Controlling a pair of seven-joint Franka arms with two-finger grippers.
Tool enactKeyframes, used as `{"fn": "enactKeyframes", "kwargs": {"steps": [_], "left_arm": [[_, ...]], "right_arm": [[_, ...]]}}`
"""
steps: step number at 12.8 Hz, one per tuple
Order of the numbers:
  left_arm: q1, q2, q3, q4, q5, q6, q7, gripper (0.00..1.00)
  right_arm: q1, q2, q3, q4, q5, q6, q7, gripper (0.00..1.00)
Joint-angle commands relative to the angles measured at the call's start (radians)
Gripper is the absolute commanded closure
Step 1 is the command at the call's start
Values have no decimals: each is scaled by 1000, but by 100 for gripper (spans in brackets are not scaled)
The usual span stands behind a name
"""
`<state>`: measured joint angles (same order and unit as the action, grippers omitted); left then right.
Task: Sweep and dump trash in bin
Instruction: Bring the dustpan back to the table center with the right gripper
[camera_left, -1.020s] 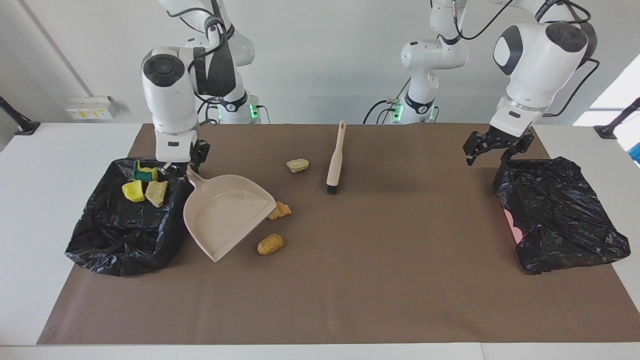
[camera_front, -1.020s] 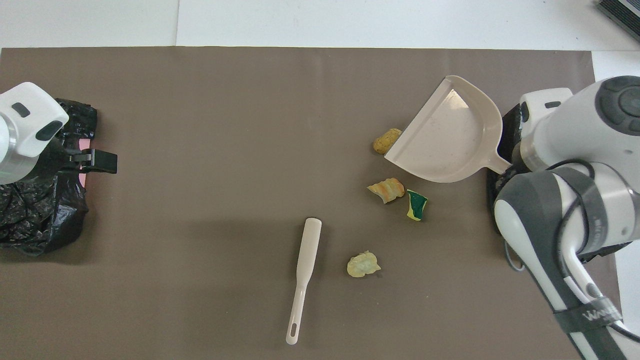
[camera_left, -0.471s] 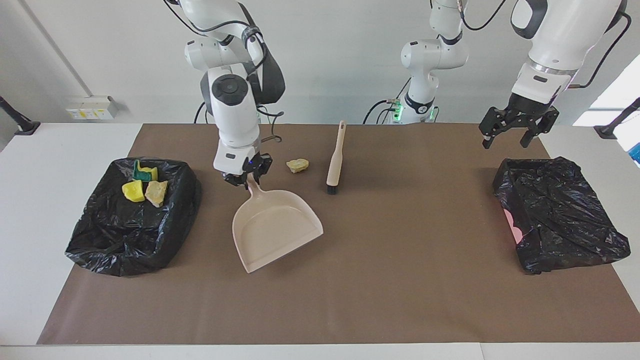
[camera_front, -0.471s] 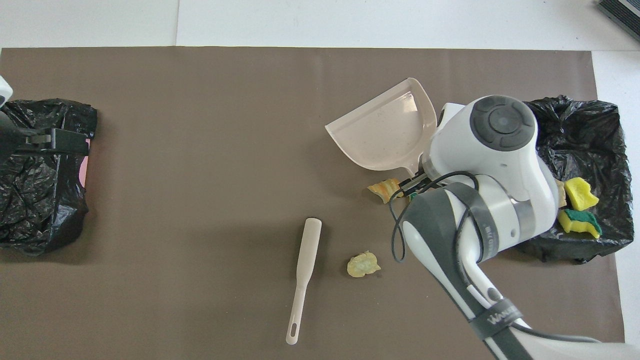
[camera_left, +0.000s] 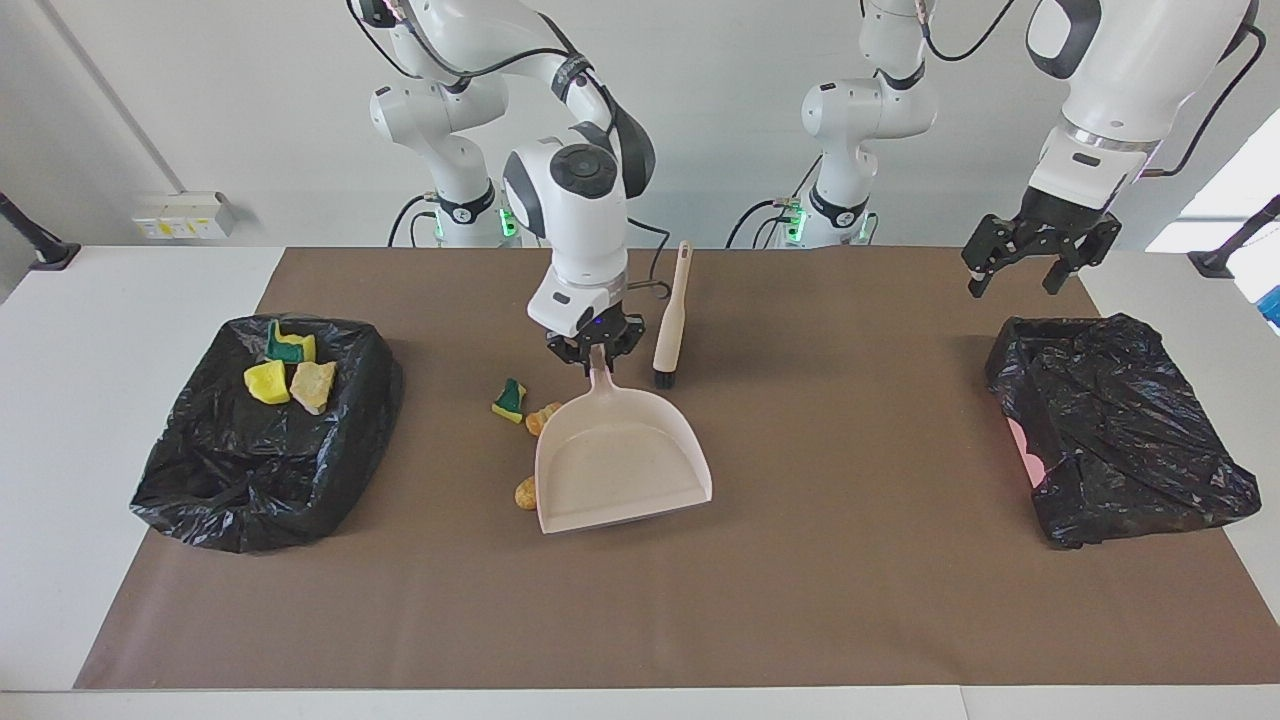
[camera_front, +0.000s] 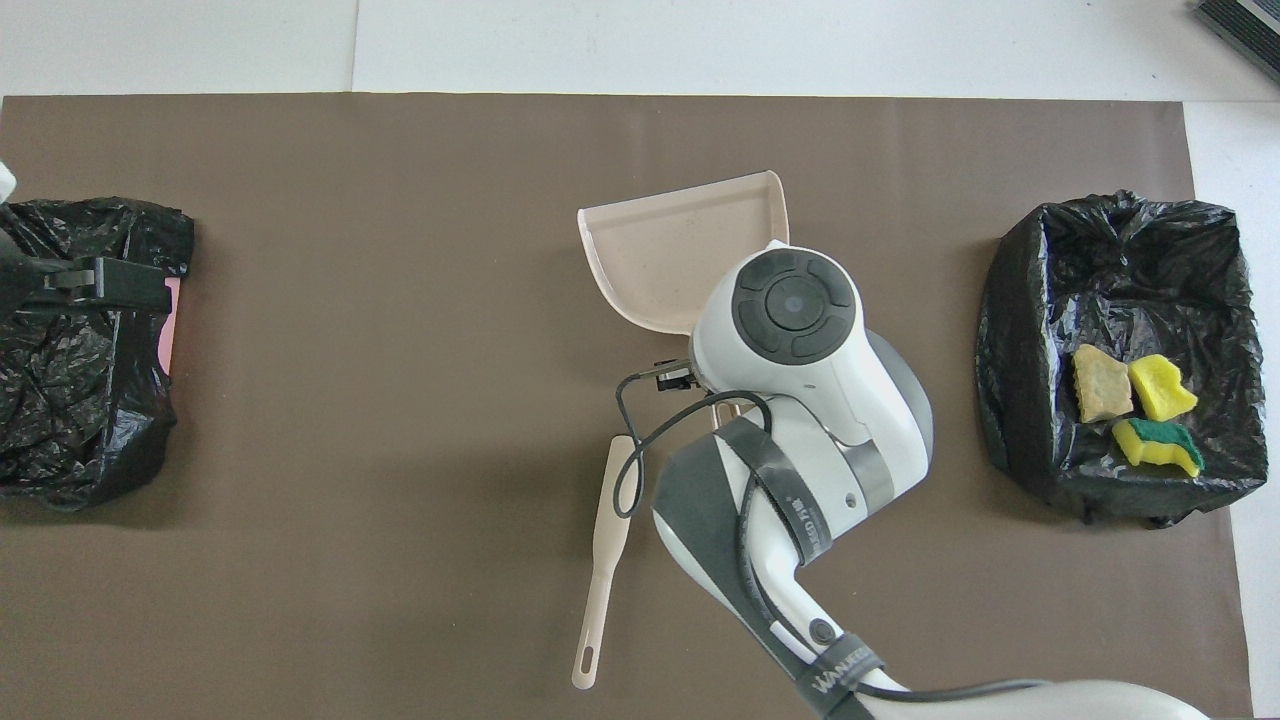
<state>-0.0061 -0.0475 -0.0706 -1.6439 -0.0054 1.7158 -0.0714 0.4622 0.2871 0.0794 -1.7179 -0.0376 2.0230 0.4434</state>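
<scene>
At the right arm's end of the counter, a bin lined with crinkled, glossy black film is seen, and three pieces of the trash, porous yellow and tan foam, one green-faced, are already held in it. Three loose pieces lie nearer the middle of the brown matte mat: a green-faced wedge, an orange lump and an orange-brown lump, all just beside the dustpan. Within the last second this smooth beige plastic scoop, shallow and flared, has been carried empty from the bin's edge to the middle, so a second collection is judged to be starting. Its thin handle is clamped by the right pincer. Whether its lip is touching the mat cannot be told. The brush, slender and beige with dark bristles, is left untouched just beside that pincer. A fourth loose piece cannot be seen, being hidden by the arm. The left pincer, fingers apart and empty, has been raised and is kept waiting over the inner edge of a second bin.
</scene>
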Motion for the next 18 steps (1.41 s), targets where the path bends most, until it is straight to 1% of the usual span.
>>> {"fn": "enactKeyframes", "kwargs": {"steps": [1,3,4,5,6,7,8,11,12,13,14,15,16,17,18], "left_arm": [[9,-2,20,30,-24,-63,-7,0],[9,-2,20,90,-24,-140,-4,0],[8,-2,20,110,-21,-192,1,0],[6,-2,12,124,-16,-232,-4,0],[8,-3,8,128,-16,-232,-2,0],[9,-14,8,127,-21,-219,5,0],[8,-32,8,119,-24,-217,10,0],[9,-37,11,111,-24,-211,-1,0],[9,-37,12,113,-21,-211,-2,0],[11,-35,12,116,-16,-211,-2,0],[11,-35,12,115,-15,-213,2,0],[9,-37,12,115,-15,-232,-1,0],[5,-49,11,95,-15,-222,11,0],[0,-57,11,79,-15,-202,10,0],[0,-57,11,75,-18,-170,2,0]], "right_arm": [[44,176,-6,176,47,6,159,100],[47,259,-6,251,58,11,207,100],[47,276,-6,262,64,32,209,100],[47,274,-6,259,80,33,209,83],[49,267,-6,259,82,23,210,44],[55,265,-6,255,73,25,213,0],[62,248,-6,242,81,14,212,0],[38,143,-7,155,84,-24,195,0],[9,121,-6,152,88,-79,193,0],[15,97,-6,149,96,-146,175,0],[39,57,-6,112,97,-174,195,0],[53,3,-6,45,108,-168,205,0],[56,-46,-6,-24,137,-159,210,0],[91,-93,-6,-105,146,-138,213,0],[125,-139,-6,-185,148,-80,230,0]]}}
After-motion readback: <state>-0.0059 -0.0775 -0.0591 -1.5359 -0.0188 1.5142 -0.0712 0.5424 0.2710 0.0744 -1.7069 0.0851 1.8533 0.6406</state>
